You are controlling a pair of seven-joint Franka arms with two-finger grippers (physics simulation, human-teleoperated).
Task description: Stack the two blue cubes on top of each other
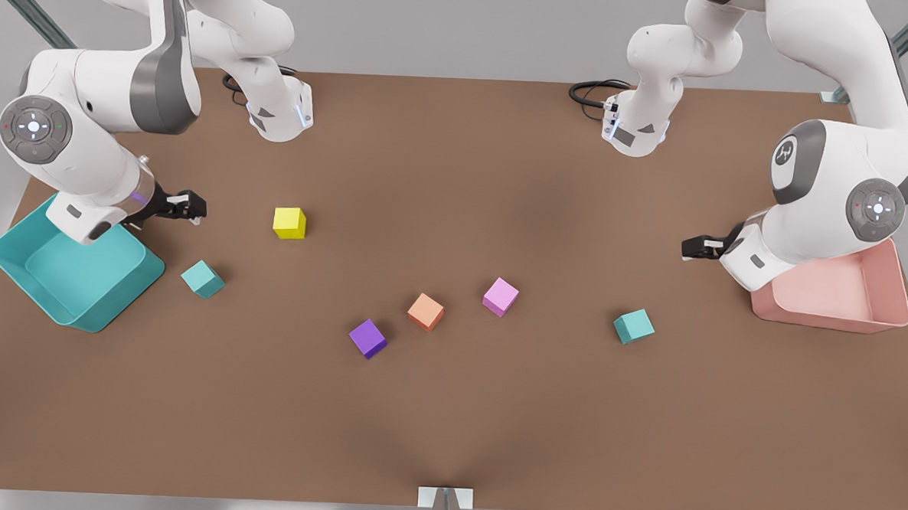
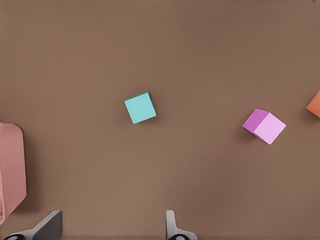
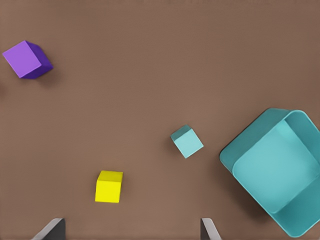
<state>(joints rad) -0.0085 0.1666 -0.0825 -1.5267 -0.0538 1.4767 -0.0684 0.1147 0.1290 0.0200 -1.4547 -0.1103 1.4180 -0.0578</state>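
Observation:
Two small teal cubes lie far apart on the brown table. One teal cube [image 1: 202, 278] [image 3: 187, 141] rests beside the teal bin, at the front view's left. My right gripper [image 1: 194, 208] [image 3: 130, 227] hovers above and behind it, open and holding nothing. The other teal cube [image 1: 633, 326] [image 2: 140, 107] sits toward the front view's right. My left gripper [image 1: 690, 248] [image 2: 112, 226] hangs near the pink bin, apart from that cube, open and holding nothing.
A teal bin [image 1: 114, 309] [image 3: 240, 150] stands at the table's edge on the front view's left, a pink bin [image 1: 826, 321] [image 2: 12, 170] on its right. Between the teal cubes lie a yellow cube [image 1: 289, 222], purple cube [image 1: 367, 337], orange cube [image 1: 425, 311] and pink cube [image 1: 500, 296].

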